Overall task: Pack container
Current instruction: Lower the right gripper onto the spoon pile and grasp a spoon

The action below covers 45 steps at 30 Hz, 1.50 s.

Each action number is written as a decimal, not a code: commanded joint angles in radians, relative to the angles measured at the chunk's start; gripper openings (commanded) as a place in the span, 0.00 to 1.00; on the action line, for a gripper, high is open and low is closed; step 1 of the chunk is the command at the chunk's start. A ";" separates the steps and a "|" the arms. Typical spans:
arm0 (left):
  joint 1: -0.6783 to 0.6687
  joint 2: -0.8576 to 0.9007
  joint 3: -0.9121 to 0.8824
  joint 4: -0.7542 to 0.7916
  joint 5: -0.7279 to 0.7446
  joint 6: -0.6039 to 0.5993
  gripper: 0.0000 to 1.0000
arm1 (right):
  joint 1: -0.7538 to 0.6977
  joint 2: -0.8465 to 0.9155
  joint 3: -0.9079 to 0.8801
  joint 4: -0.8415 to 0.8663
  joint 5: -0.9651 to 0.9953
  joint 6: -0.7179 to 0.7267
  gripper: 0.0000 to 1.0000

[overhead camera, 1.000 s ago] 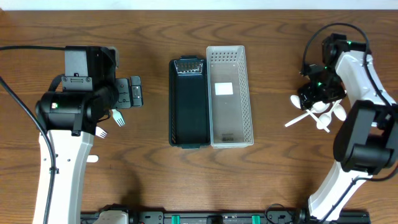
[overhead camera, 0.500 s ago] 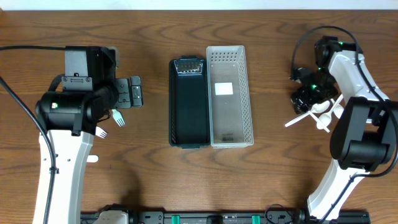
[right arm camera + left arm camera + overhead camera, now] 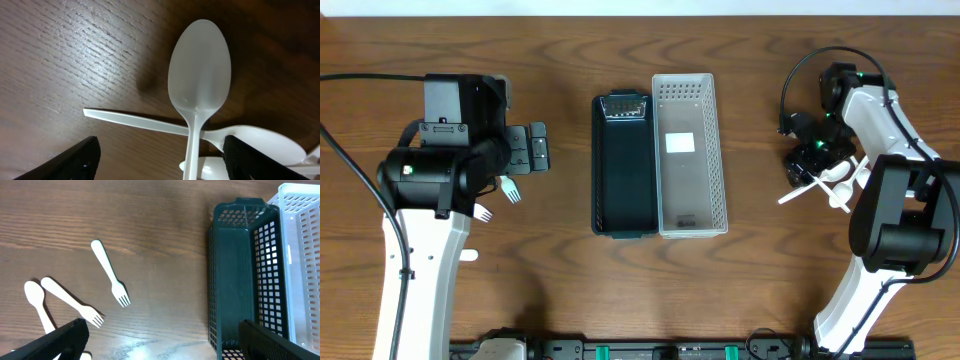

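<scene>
A brown wooden table (image 3: 760, 290) is carrying a white perforated plastic basket (image 3: 690, 155) at centre frame. At right, the right gripper (image 3: 160, 146) is hovering, jaws apart, over white plastic spoons (image 3: 200, 70). It should be straddling one handle squarely before closing. The left gripper (image 3: 162, 327) is gaping too.

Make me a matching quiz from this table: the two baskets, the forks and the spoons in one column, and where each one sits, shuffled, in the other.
1 dark green basket
2 white basket
3 forks
4 spoons

A under the right tool
B the basket nearer the spoons
C near the left tool
D the basket nearer the forks

Pairs: 1-D, 2-B, 3-C, 4-A
</scene>
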 commanded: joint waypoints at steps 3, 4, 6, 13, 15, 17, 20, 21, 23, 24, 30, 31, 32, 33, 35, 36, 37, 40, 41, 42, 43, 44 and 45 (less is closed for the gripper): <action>0.004 0.004 0.003 -0.006 -0.012 -0.005 0.98 | -0.003 0.007 -0.023 0.013 -0.011 -0.016 0.81; 0.004 0.004 0.003 -0.006 -0.012 -0.005 0.98 | -0.003 0.007 -0.026 0.013 -0.011 -0.016 0.81; 0.004 0.004 0.003 -0.006 -0.012 -0.005 0.98 | -0.004 0.007 -0.038 0.032 -0.011 -0.016 0.81; 0.004 0.004 0.003 -0.006 -0.012 -0.005 0.98 | -0.004 0.007 -0.090 0.099 -0.008 -0.008 0.78; 0.004 0.004 0.003 -0.006 -0.012 -0.005 0.98 | -0.004 0.007 -0.105 0.124 0.003 0.009 0.78; 0.004 0.004 0.003 -0.006 -0.012 -0.005 0.98 | -0.004 0.007 -0.123 0.147 0.008 0.014 0.77; 0.004 0.004 0.003 -0.006 -0.012 -0.005 0.98 | -0.004 0.007 -0.144 0.167 0.016 0.014 0.73; 0.004 0.004 0.003 -0.006 -0.012 -0.005 0.98 | -0.005 0.007 -0.148 0.170 0.016 0.014 0.73; 0.004 0.004 0.003 -0.006 -0.012 -0.005 0.98 | -0.006 0.007 -0.151 0.175 0.016 0.014 0.69; 0.004 0.004 0.003 -0.006 -0.012 -0.005 0.98 | -0.008 0.007 -0.151 0.176 0.016 0.014 0.66; 0.004 0.004 0.003 -0.006 -0.012 -0.005 0.98 | -0.010 0.007 -0.151 0.177 0.016 0.021 0.47; 0.004 0.004 0.003 -0.006 -0.012 -0.005 0.98 | -0.010 0.007 -0.151 0.177 0.016 0.025 0.44; 0.004 0.004 0.003 -0.006 -0.012 -0.005 0.98 | -0.010 0.007 -0.151 0.177 0.015 0.026 0.38; 0.004 0.004 0.003 -0.006 -0.012 -0.005 0.98 | -0.010 0.007 -0.151 0.177 0.015 0.029 0.32; 0.004 0.004 0.003 -0.006 -0.012 -0.005 0.98 | -0.010 0.007 -0.151 0.178 0.015 0.043 0.25; 0.004 0.004 0.003 -0.006 -0.012 -0.005 0.98 | -0.010 0.007 -0.151 0.181 0.015 0.044 0.23; 0.004 0.004 0.003 -0.006 -0.012 -0.005 0.98 | -0.010 0.007 -0.151 0.182 0.015 0.044 0.21; 0.004 0.004 0.003 -0.006 -0.012 -0.005 0.98 | -0.007 0.007 -0.151 0.184 0.015 0.050 0.15; 0.004 0.004 0.003 -0.006 -0.012 -0.005 0.98 | -0.006 0.007 -0.151 0.186 0.015 0.061 0.13; 0.004 0.004 0.003 -0.006 -0.012 -0.005 0.98 | -0.006 0.007 -0.151 0.192 0.014 0.073 0.11; 0.004 0.004 0.003 -0.006 -0.012 -0.005 0.98 | -0.006 0.007 -0.151 0.200 0.015 0.089 0.09; 0.004 0.004 0.003 -0.006 -0.012 -0.005 0.98 | -0.006 0.006 -0.151 0.209 0.015 0.106 0.06; 0.004 0.004 0.003 -0.006 -0.012 -0.005 0.98 | -0.006 0.006 -0.150 0.218 0.015 0.121 0.04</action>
